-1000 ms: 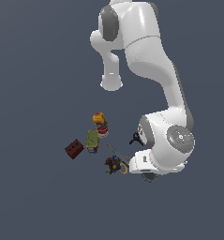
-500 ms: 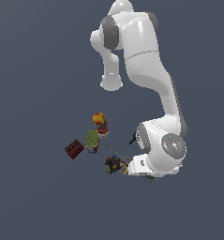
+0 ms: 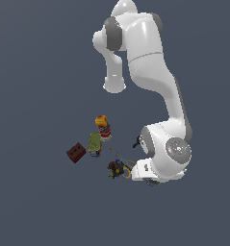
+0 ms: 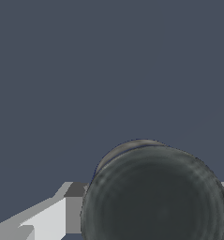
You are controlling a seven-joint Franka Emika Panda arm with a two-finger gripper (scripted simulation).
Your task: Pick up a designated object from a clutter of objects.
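A: Where is the round can (image 4: 155, 197) right now?

B: In the wrist view it fills the space directly under the camera, dark grey inside with a lighter rim, and a pale finger (image 4: 48, 218) shows just beside it on one side, with a sliver of another at the opposite edge. In the exterior view the wrist hides all but a dark sliver of it; going by where the arm sits, it should lie just past the orange-handled scissors (image 3: 123, 166), on the side away from the dark toy (image 3: 115, 168).

A: So is the gripper (image 4: 146, 211) closed on it?

B: I cannot tell. The fingers seem to straddle the can, but the contact itself is hidden behind its rim (no gap or touch is visible either way).

A: What would make this step go well?

B: I'd judge the job is to settle a firm squeeze before any lift. Keep the can centred between the fingers, close evenly across its widest part, and press on the wall rather than riding up on the lip, since a shallow round thing may pop out. Then rise straight up, because the scissors lie close by. The green box (image 3: 94, 142), the red-yellow can (image 3: 103, 126) and the brick block (image 3: 76, 152) lie farther off beyond the scissors, so they shouldn't interfere
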